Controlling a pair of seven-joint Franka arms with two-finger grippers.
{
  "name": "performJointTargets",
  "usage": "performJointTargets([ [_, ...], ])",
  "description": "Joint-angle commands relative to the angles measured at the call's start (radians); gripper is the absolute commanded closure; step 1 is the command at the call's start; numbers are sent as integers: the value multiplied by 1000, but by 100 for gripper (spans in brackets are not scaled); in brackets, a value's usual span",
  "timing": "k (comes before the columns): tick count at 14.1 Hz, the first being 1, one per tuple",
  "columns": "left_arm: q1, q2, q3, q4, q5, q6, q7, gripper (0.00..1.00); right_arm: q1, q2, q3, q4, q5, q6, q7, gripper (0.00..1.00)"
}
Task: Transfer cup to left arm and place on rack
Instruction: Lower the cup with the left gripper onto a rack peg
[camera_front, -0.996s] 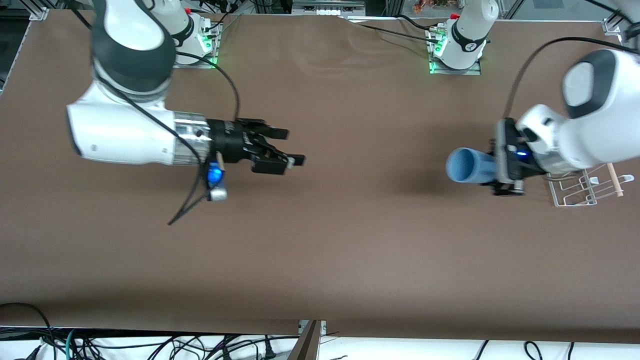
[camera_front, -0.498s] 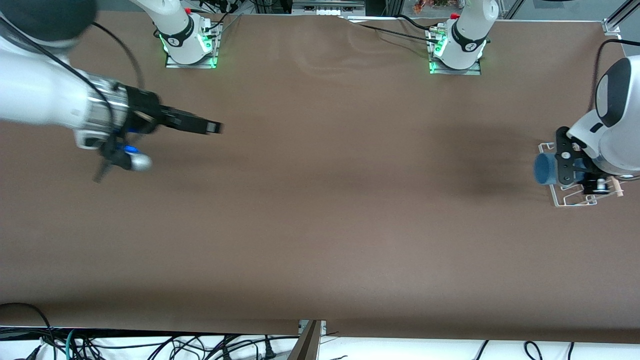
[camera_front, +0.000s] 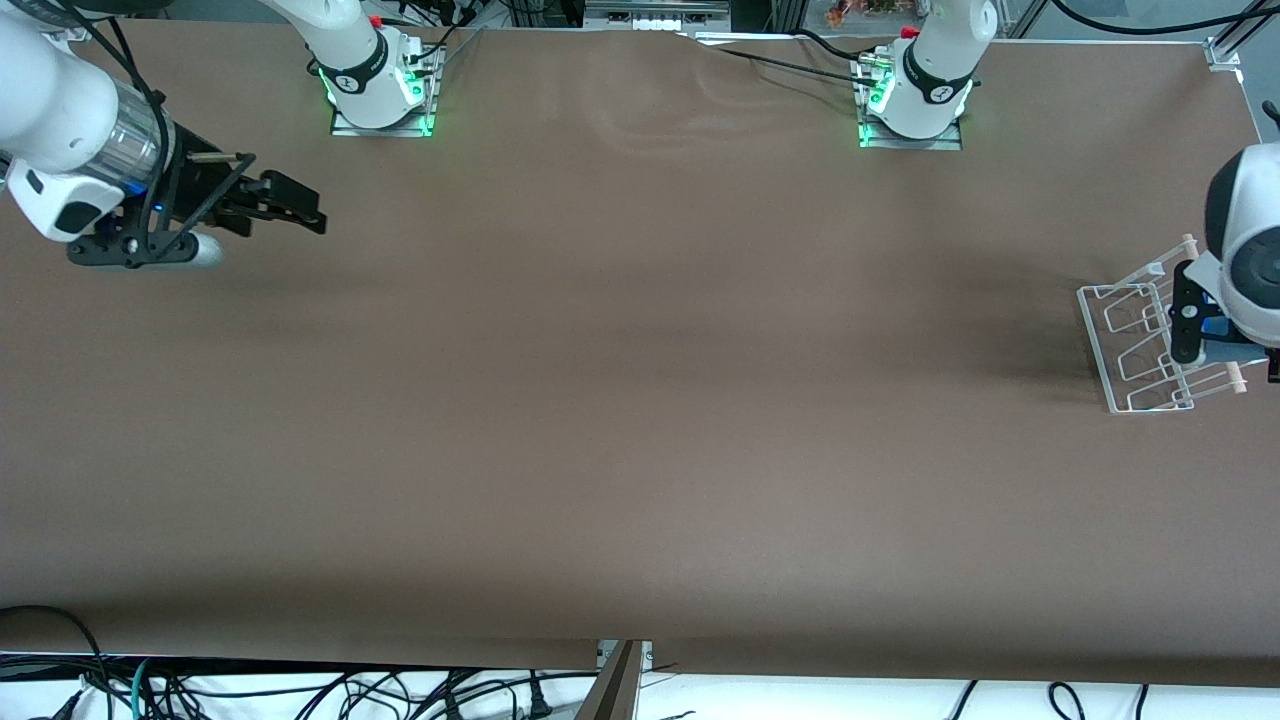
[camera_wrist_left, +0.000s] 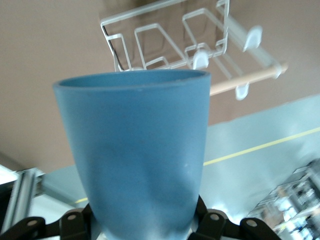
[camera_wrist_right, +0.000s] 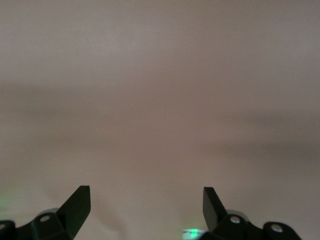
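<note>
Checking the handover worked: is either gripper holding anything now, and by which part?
The left gripper holds the cup by its base end, over the rack. The right gripper is open and holds nothing.

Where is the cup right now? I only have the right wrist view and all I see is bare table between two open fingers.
Observer: The cup is in the left tool, over the rack at the left arm's end of the table.
Operator: Is it down on the rack yet?
Observer: It does not look so. In the left wrist view the rack's wire loops lie past the cup's rim, with brown table showing between them.
Operator: And my own arm?
Observer: The right tool is open and holds nothing, over the table's right-arm end, near the right arm's base.
</note>
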Motion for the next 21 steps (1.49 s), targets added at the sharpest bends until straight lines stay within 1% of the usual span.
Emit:
performJointTargets([
  [1,12,-123,20,-181,164,139,12,100,-1,-24,-9,-27,-96,41,-66,1],
  [2,12,-135,23,-220,227,184,10,100,-7,-10,-9,-6,-130,36,-82,1],
  [4,12,-139,36,-274,341,232,6,100,-65,5,8,13,-130,27,-127,1],
  [6,12,-165,43,-336,427,262,-11,100,-73,8,2,15,-127,31,-188,1],
  [7,12,-189,51,-366,471,270,-32,100,-73,10,0,21,-127,31,-185,1],
  [11,12,-272,60,-465,559,276,-51,100,-67,11,2,38,-133,37,-175,1],
  [14,14,-307,63,-535,643,275,-109,100,-67,16,2,45,-140,42,-175,1],
  [16,29,-317,79,-570,700,281,-154,100,-68,17,0,51,-139,42,-176,1],
  [18,46,-321,88,-586,746,310,-186,100,-76,23,-1,53,-127,42,-178,1],
  [21,51,-320,92,-613,795,313,-261,100,-64,33,2,65,-147,34,-181,1],
])
